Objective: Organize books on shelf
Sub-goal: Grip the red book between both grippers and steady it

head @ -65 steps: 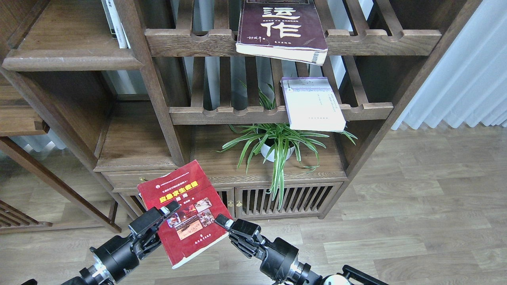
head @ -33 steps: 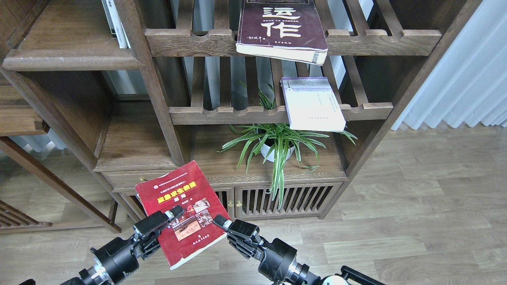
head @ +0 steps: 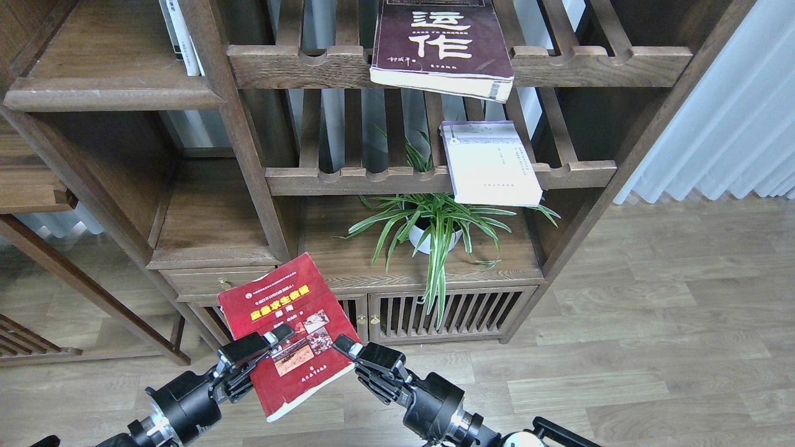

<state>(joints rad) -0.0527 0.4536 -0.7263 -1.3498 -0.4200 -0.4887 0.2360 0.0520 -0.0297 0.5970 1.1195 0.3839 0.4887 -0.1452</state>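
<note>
Low in front of the bookcase, the red book (head: 282, 323) with a yellow title and photos is held tilted between both grippers. My left gripper (head: 264, 347) is shut on its lower left edge, one finger lying across the cover. My right gripper (head: 348, 351) is shut on its lower right edge. The maroon book (head: 441, 46) with white characters lies on the top slatted rack, overhanging its front. The pale white-lavender book (head: 490, 164) lies on the slatted rack below, also overhanging. The solid dark-brown shelf (head: 112, 93) is at the upper left.
Thin white-spined books (head: 180, 37) stand at the right end of that shelf. A potted spider plant (head: 435, 226) sits on the cabinet top under the racks. Another solid board (head: 211, 236) lies lower left. White curtains (head: 733, 124) hang right, above wood floor.
The left gripper has slid a little down and right along the red book's cover. The book has shifted slightly with it. The right gripper has barely moved.
</note>
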